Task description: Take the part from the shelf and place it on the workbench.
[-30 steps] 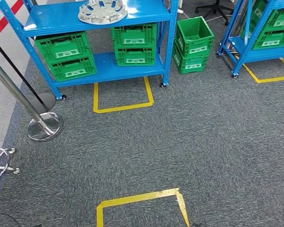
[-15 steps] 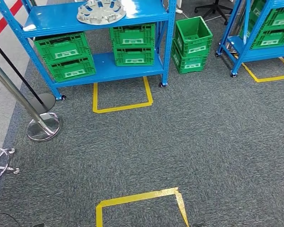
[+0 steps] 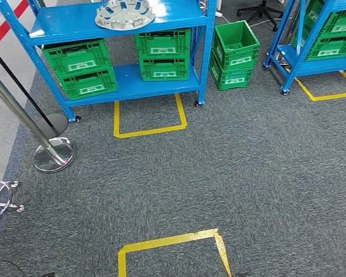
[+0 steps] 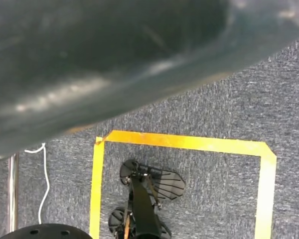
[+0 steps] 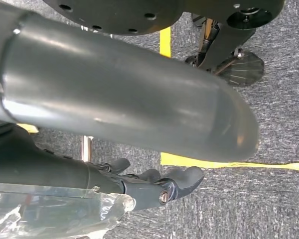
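Slightly shifted is the whole head view since the earlier frame, so the camera moves, not the things. On the blue shelf (image 3: pixel 67 24) top lies the silver part (image 3: pixel 124 12). Right hand (image 5: pixel 155 185) hangs with fingers loosely curled, holding nothing; the left hand's state I cannot tell.
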`<state>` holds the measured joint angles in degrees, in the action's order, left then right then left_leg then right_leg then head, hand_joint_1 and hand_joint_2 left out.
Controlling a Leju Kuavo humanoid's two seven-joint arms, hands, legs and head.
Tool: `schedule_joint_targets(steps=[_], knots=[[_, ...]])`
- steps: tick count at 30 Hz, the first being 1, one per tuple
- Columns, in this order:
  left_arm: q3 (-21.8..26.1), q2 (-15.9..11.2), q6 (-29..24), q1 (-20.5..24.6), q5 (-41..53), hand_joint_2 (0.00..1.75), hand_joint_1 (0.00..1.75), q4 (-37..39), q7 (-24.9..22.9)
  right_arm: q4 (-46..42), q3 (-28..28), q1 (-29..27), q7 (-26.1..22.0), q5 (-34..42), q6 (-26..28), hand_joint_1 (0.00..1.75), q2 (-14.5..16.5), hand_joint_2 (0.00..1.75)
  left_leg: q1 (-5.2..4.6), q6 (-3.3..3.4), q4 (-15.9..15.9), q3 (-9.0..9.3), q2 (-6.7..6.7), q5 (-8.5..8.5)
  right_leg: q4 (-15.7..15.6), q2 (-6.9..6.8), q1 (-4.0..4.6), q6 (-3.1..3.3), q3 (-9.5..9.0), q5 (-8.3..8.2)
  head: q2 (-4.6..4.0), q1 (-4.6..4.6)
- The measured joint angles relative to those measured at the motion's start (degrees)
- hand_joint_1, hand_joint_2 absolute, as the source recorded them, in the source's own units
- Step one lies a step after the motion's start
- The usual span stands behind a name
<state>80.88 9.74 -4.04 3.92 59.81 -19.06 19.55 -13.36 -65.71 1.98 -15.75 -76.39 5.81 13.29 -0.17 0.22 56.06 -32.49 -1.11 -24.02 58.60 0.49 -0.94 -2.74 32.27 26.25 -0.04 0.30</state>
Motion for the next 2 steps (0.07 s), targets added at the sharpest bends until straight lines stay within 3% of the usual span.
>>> schedule_joint_targets(steps=[2], knots=[[-0.01, 0.09, -0.01, 0.00, 0.01, 0.00, 0.00, 0.00, 0.01, -0.02, 0.00, 0.00, -0.01, -0.07, 0.16, 0.00, 0.04, 0.00, 0.37, 0.30, -1.00, 0.49, -0.06, 0.55, 0.38, -0.07, 0.17, -0.26, 0.18, 0.46, 0.00, 0.07]])
